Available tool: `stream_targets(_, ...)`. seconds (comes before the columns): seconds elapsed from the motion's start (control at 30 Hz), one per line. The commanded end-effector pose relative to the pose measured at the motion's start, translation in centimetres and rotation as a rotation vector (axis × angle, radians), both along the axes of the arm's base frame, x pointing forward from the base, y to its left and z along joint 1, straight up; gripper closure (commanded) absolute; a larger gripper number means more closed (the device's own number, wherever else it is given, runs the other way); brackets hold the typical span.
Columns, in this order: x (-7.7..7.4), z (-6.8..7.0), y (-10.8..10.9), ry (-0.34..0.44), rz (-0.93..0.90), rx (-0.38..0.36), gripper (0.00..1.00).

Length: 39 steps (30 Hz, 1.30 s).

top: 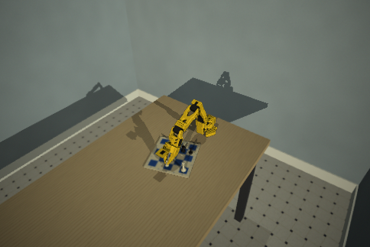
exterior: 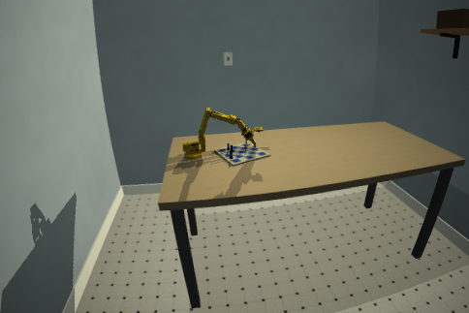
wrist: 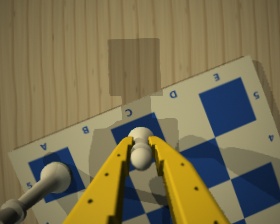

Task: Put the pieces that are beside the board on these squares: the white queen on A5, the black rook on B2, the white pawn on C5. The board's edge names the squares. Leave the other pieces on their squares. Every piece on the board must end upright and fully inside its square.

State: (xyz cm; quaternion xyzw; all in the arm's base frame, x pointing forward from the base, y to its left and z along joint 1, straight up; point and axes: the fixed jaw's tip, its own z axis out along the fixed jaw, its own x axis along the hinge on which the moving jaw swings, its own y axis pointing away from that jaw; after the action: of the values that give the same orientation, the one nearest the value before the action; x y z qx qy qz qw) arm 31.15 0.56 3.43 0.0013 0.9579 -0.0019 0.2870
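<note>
The white queen [top: 183, 167] [wrist: 56, 177] stands on A5; to its right in the wrist view, the gripper [top: 167, 163] [exterior: 251, 144] [wrist: 141, 142] clamps the white pawn [wrist: 141, 157] at C5, on the board [top: 149, 167] [exterior: 234, 164] [wrist: 191, 100]; two dark pieces stand farther back.

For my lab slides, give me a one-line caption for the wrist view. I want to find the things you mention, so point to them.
Gripper [wrist: 142, 142] closed on the white pawn [wrist: 142, 156] over the C5 area, white queen [wrist: 56, 177] on A5.

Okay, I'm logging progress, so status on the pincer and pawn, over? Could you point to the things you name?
Pincer [top: 167, 163] [exterior: 250, 144] [wrist: 141, 142] shut on white pawn [wrist: 141, 157], at C5. White queen [top: 183, 167] [wrist: 55, 177] upright on A5. Nothing visible between pawn and square.
</note>
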Motion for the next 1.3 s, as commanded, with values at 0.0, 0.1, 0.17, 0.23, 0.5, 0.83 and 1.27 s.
stream_targets(0.0,-0.56,-1.38,-0.21,0.026,-0.002,-0.002,1.0)
stream_targets(0.1,-0.81,-1.98,-0.21,0.027,-0.002,-0.002,1.0)
stream_targets(0.17,-0.84,-2.06,-0.21,0.027,-0.002,-0.002,1.0)
stream_targets(0.23,-0.84,-2.06,-0.21,0.027,-0.002,-0.002,1.0)
stream_targets(0.5,-0.9,-2.08,-0.2,0.027,-0.001,-0.002,1.0)
stream_targets(0.83,-1.01,-2.11,-0.2,0.027,-0.001,-0.002,1.0)
stream_targets(1.27,-1.01,-2.11,-0.2,0.027,-0.001,-0.002,0.95)
